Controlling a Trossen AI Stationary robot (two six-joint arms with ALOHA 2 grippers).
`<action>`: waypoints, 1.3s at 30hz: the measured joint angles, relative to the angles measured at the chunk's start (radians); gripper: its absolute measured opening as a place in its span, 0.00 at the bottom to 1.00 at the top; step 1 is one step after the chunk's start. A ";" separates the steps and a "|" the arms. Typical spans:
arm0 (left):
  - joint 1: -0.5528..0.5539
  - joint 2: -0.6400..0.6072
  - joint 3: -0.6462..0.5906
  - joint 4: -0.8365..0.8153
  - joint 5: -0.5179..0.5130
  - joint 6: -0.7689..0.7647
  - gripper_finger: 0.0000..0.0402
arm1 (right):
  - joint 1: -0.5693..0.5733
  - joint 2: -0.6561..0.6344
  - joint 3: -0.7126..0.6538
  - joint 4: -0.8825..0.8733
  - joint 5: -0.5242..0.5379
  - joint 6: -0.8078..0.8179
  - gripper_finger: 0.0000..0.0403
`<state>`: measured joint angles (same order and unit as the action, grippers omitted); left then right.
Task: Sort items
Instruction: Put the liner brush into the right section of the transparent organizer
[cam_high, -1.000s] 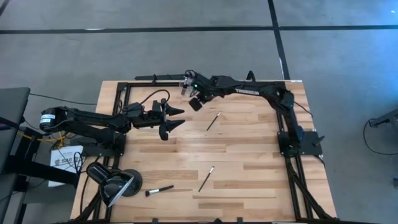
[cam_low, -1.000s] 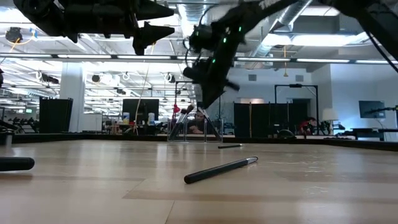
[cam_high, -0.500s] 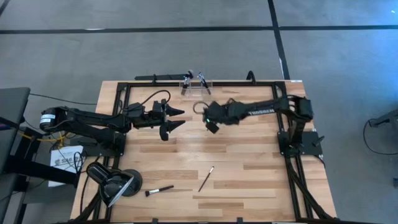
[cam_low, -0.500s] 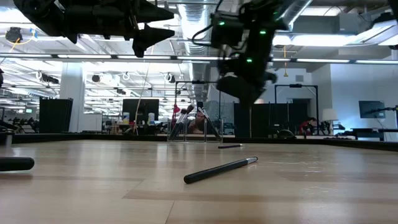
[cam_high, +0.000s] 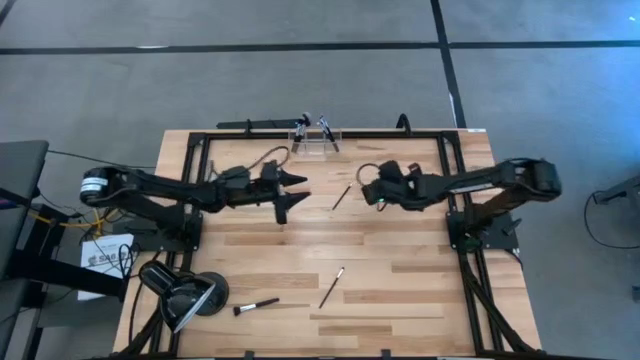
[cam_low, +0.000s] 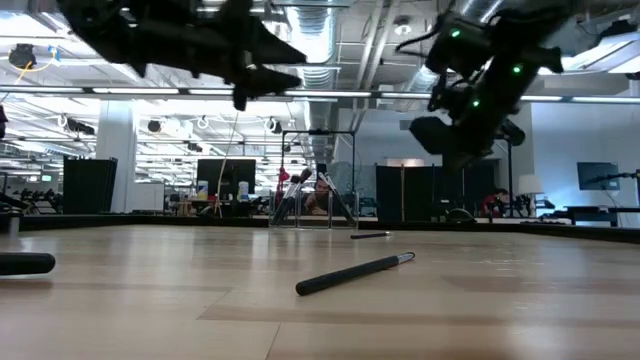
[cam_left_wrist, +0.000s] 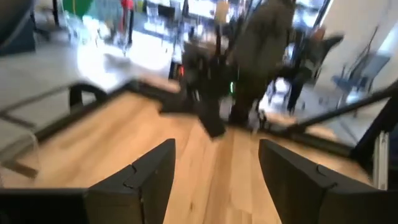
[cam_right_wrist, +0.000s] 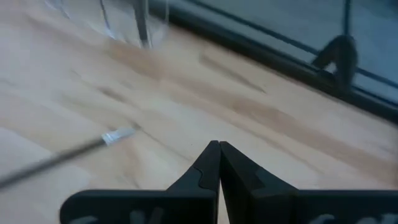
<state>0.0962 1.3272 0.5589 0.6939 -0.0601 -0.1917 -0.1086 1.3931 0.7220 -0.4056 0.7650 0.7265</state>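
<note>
Right gripper now back over the table, toward the right edge, after hanging at the clear holder on the far edge a second ago; fingers pressed together, nothing between them; in its wrist view the closed tips hover above bare wood with a thin brush lying just ahead. Judged from that: a visit to the holder finished, empty-handed again, drawing back to the right.

Left gripper pushed a little further toward the middle of the table than a second ago; fingers spread wide, holding nothing, pointing at the right arm across the wood.

Brushes left on the table: one slim brush near the far edge, between the two grippers, just beside the right one; another lying near the middle, toward the near edge; a third with a pale tip close to the near left corner, beside the black lamp. Several handles already standing in the holder, seen faintly in the low view.

Probably three brushes still to sort; nearest candidate the one by the right gripper.
</note>
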 joint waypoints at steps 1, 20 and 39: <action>-0.007 0.036 0.033 -0.034 -0.004 0.000 0.56 | -0.001 -0.027 -0.029 0.076 -0.007 -0.039 0.00; -0.033 0.476 0.707 -0.799 -0.143 0.057 0.53 | 0.281 -0.507 -0.061 0.143 0.133 -0.293 0.00; 0.103 0.797 0.888 -0.808 -0.097 0.000 0.57 | 0.341 -0.560 -0.061 0.119 0.314 -0.369 0.00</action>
<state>0.1995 2.1245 1.4464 -0.1138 -0.1576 -0.1921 0.2327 0.8335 0.6605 -0.2865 1.0786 0.3572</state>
